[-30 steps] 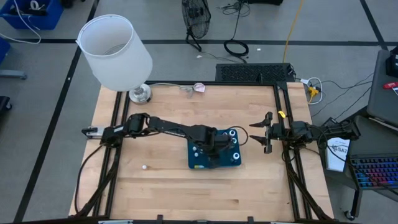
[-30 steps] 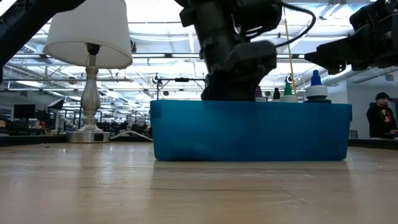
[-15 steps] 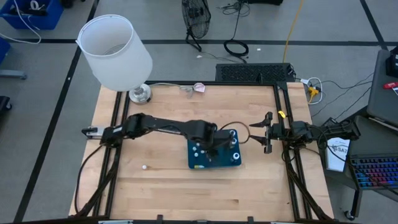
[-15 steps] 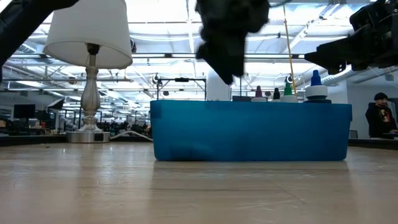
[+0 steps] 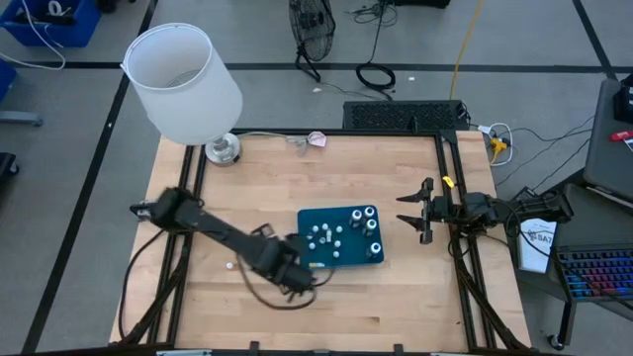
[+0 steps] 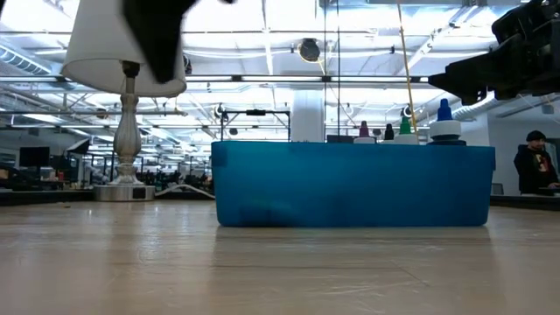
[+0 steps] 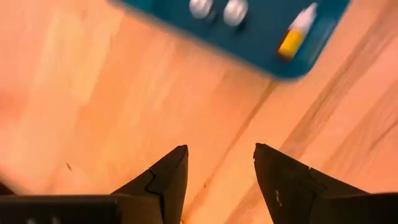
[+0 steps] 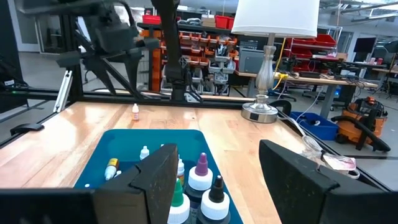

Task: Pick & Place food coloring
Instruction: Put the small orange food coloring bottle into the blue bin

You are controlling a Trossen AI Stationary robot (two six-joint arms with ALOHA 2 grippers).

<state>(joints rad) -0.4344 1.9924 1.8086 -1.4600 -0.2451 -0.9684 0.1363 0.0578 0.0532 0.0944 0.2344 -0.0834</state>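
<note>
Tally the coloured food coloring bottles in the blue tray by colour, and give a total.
Purple bottle: 1
Black bottle: 1
Green bottle: 1
Blue bottle: 1
Yellow bottle, lying flat: 1
Total: 5

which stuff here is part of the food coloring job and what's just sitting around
Part of the job:
- small food coloring bottles with coloured caps
- flat teal-blue rectangular tray holding them
- tiny whitish bottle alone on the wood
- left gripper, fingers open

Lying about:
- white-shaded table lamp
- small pink crumpled wrapper
</note>
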